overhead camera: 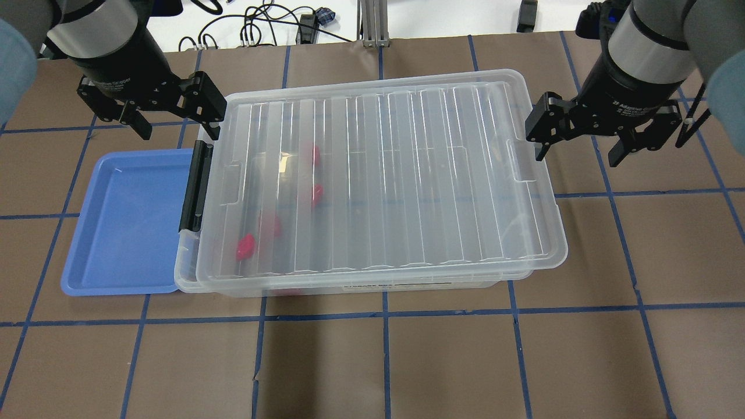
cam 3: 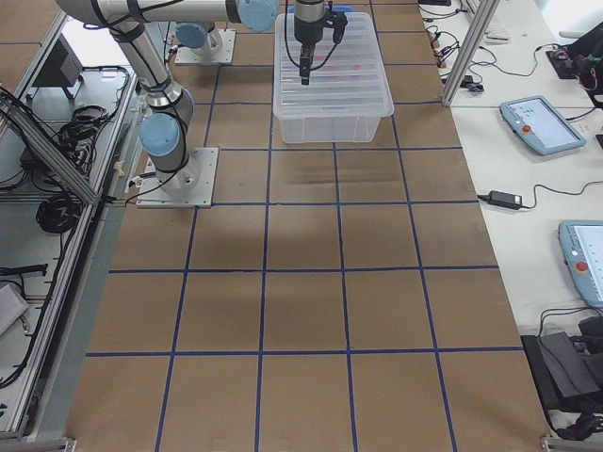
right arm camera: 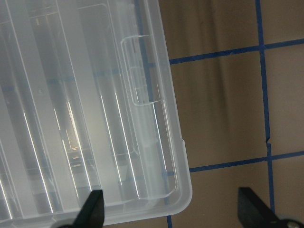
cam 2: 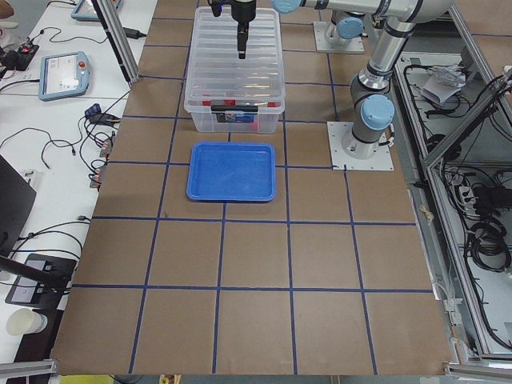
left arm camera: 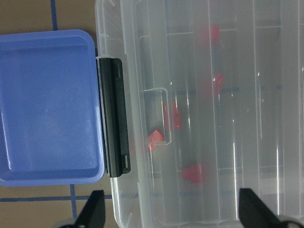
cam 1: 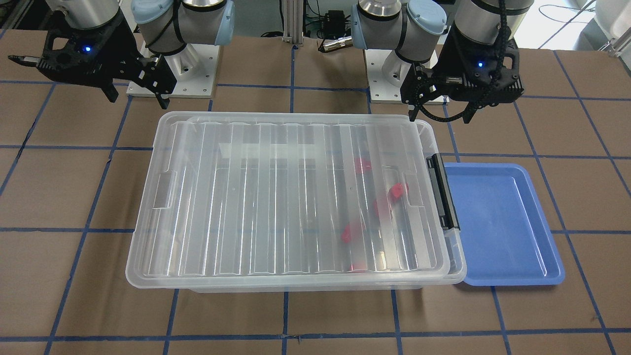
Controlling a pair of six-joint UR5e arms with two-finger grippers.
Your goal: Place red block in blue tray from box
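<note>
The box [overhead camera: 378,180] is a clear bin with its ribbed lid on and a black latch [overhead camera: 195,186] at its left end. Several red blocks [overhead camera: 245,247] show blurred through the lid near that end, also in the left wrist view [left arm camera: 194,172]. The blue tray [overhead camera: 125,221] lies empty beside the latch end. My left gripper [overhead camera: 177,125] is open and empty, above the box's far latch-end corner. My right gripper [overhead camera: 577,150] is open and empty, above the box's opposite end [right arm camera: 71,95].
The table is brown paper with a blue tape grid [overhead camera: 384,314]. The arm bases [cam 1: 172,74] stand behind the box. Cables and tablets [cam 2: 64,76] lie on the side benches beyond the table's edge.
</note>
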